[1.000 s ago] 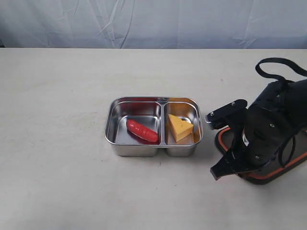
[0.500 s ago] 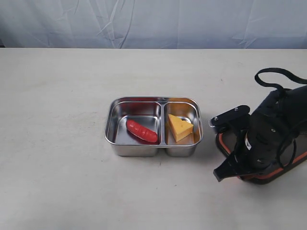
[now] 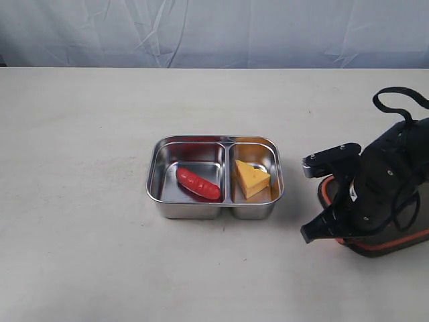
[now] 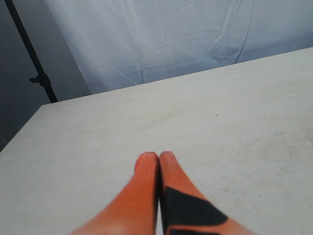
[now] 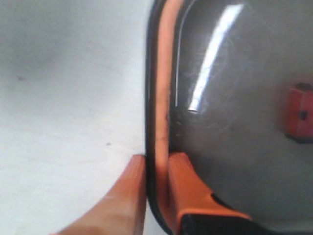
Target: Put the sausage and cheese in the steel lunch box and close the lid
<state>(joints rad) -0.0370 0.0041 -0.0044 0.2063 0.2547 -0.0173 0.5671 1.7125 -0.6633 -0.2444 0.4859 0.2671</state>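
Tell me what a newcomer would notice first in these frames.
The open steel lunch box sits mid-table, with the red sausage in its left compartment and the yellow cheese in its right, as the exterior view shows them. To the right of the box, the right gripper pinches the orange-sealed rim of the dark lid, which is not yet on the box. The left gripper is shut over bare table.

Red sausage (image 3: pixel 198 183) — yellow-orange cheese (image 3: pixel 252 179) — smoky lid (image 5: pixel 234 98)
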